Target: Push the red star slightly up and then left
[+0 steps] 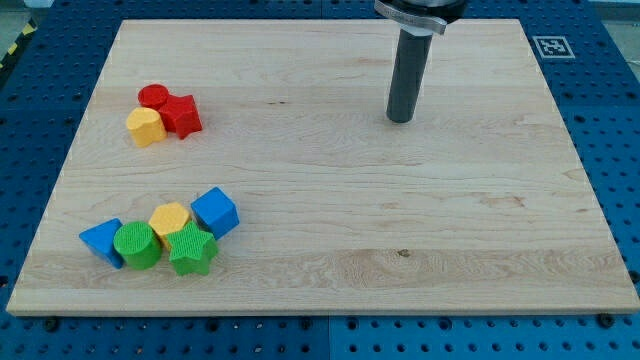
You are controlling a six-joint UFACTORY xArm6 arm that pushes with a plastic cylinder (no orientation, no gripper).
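Observation:
The red star (183,115) lies at the view's upper left on the wooden board (330,200). It touches a red round block (153,97) above-left of it and a yellow block (146,127) on its left. My tip (401,119) rests on the board far to the right of the red star, at about the same height in the view, with open board between them.
A second cluster sits at the view's lower left: a blue block (103,242), a green cylinder (137,246), a yellow block (170,219), a green star (192,250) and a blue block (215,212). A fiducial tag (553,46) marks the top right corner.

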